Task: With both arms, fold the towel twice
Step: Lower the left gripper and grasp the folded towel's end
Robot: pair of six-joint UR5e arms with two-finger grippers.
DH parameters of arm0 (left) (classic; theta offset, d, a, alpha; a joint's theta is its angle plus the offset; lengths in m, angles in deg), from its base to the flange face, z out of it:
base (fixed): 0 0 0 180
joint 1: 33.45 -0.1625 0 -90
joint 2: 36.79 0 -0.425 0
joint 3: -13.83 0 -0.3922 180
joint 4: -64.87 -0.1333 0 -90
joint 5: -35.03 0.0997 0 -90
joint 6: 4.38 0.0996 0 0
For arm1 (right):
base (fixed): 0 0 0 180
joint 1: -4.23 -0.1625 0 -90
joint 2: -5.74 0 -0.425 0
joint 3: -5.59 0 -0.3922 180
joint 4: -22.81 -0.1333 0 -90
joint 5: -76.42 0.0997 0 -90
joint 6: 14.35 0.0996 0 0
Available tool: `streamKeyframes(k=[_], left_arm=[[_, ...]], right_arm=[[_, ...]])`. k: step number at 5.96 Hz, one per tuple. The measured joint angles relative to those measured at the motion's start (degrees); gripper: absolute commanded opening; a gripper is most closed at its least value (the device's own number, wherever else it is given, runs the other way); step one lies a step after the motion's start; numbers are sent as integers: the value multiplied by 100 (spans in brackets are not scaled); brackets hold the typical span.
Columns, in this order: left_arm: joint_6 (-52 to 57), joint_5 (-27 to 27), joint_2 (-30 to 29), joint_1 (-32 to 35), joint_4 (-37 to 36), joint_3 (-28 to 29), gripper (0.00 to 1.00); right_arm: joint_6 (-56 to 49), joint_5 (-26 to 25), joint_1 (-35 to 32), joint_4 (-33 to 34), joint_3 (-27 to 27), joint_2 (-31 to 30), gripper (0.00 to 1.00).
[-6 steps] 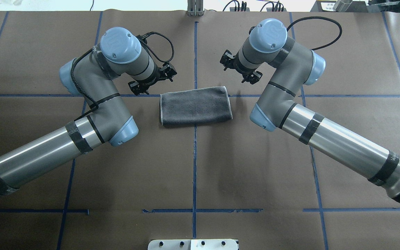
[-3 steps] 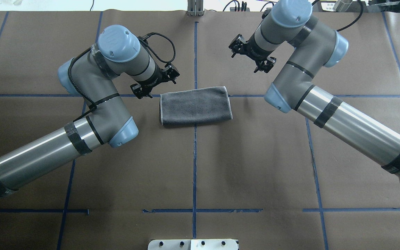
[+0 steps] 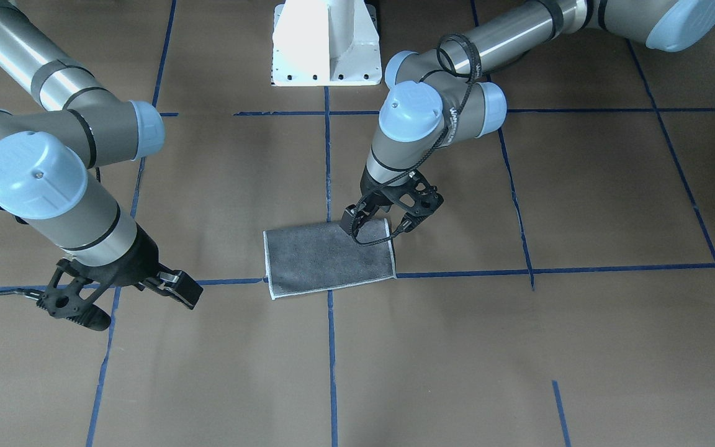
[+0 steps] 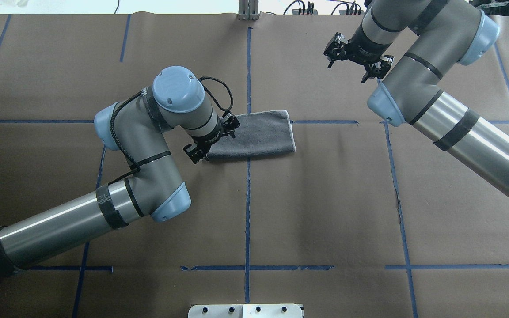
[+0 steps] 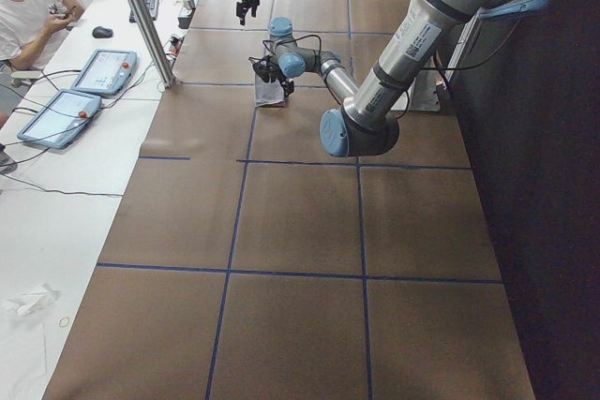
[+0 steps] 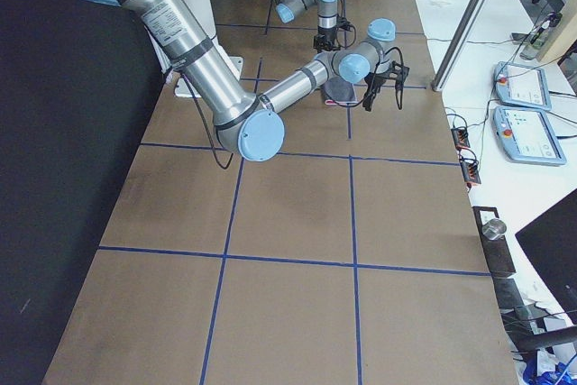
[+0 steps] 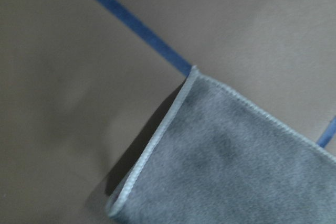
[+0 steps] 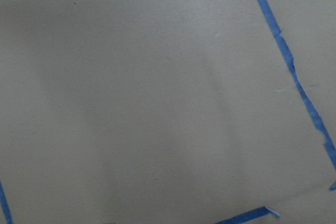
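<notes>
The towel [image 4: 259,134] lies folded into a rectangle, grey face up with a pale border, at the table's middle; it also shows in the front view [image 3: 323,257]. No pink shows. My left gripper [image 4: 212,139] is open and hangs low over the towel's left short end, its fingers spread along that edge; it also shows in the front view [image 3: 379,230]. I cannot tell whether the fingers touch the cloth. The left wrist view shows a towel corner [image 7: 236,166] close below. My right gripper [image 4: 356,59] is open and empty, far off to the towel's far right.
Brown paper with blue tape lines [image 4: 248,221] covers the table. The white base pedestal [image 3: 325,43] stands at the robot's side. A metal post [image 4: 248,9] stands at the far edge. An operator [image 5: 28,16] and tablets [image 5: 103,70] are beyond the table's far side.
My left gripper has moved from beside the towel's far-left corner to over its left end. My right arm has swung away to the far right. The towel has not moved.
</notes>
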Motion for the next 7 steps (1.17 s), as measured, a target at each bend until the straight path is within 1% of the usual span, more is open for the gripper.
streamKeyframes(k=[2,3,5,7], left_arm=[[-49,234,36,-287,-148,8,83],[-53,308,40,-341,-169,12,82],[-27,341,95,-281,-178,-12,79],[17,339,113,-123,-177,-18,72]], right_arm=[[-329,26,-132,104,283,-299,100],[-387,30,-165,110,342,-365,100],[-434,31,-196,109,363,-414,100],[-444,24,-201,109,372,-441,100]])
